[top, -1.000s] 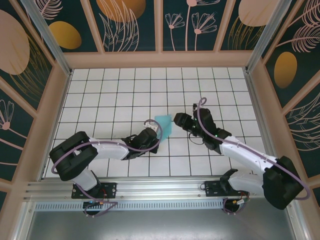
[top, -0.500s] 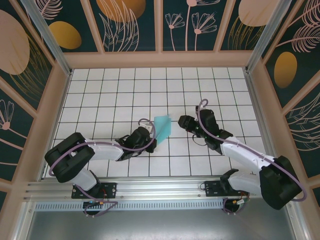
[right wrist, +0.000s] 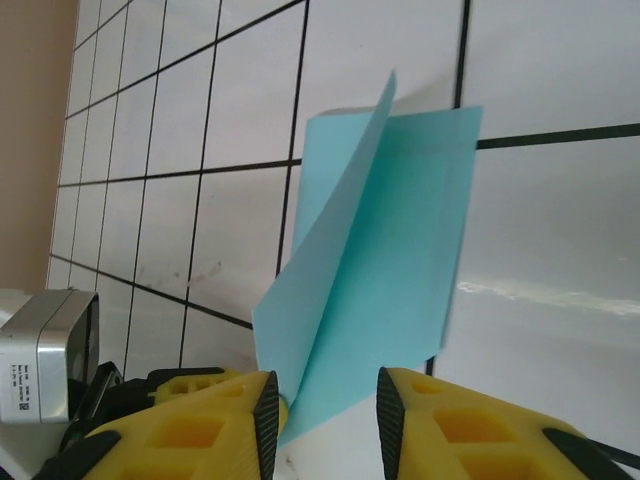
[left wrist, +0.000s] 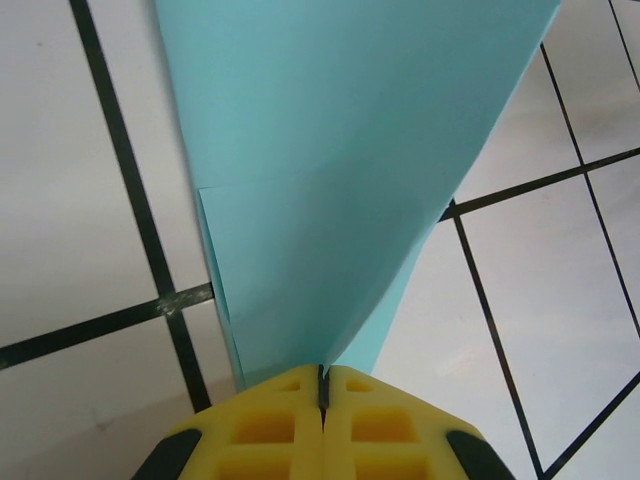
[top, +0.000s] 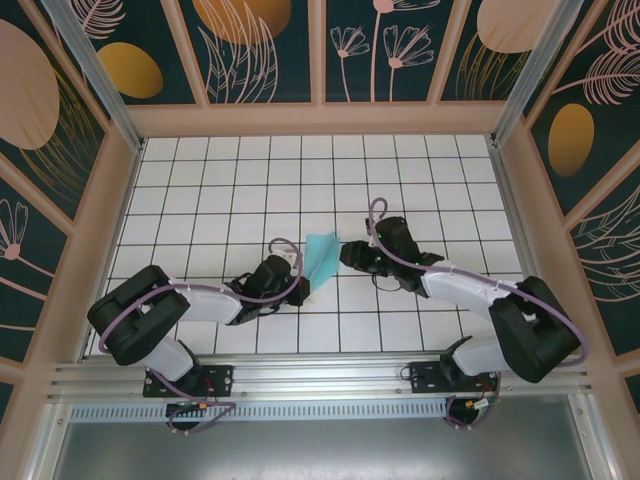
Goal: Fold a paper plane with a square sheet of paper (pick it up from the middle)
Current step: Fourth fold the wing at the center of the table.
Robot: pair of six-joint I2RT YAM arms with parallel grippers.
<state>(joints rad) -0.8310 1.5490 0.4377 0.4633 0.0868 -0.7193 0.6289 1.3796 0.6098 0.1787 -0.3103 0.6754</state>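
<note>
The turquoise sheet of paper (top: 322, 254) is folded into a tapering wedge with a centre crease and lies mid-table on the white tiles. My left gripper (top: 300, 286) is shut on its narrow end; in the left wrist view the paper (left wrist: 340, 170) runs into the closed yellow jaws of the left gripper (left wrist: 322, 378). My right gripper (top: 344, 255) is at the wedge's right edge. In the right wrist view the right gripper (right wrist: 325, 412) stands part open above and just short of the near corner of the paper (right wrist: 385, 250), one flap of it standing up. The left pad (right wrist: 266, 410) is clear of that flap.
The white tiled table (top: 200, 180) has beige side walls (top: 100, 230) and a metal rail (top: 300, 380) along the near edge. The left wrist camera housing (right wrist: 45, 340) sits close beside my right gripper's left finger.
My right gripper has moved left up to the paper and its jaws have narrowed. The left gripper has drawn slightly back and left, still shut on the paper.
</note>
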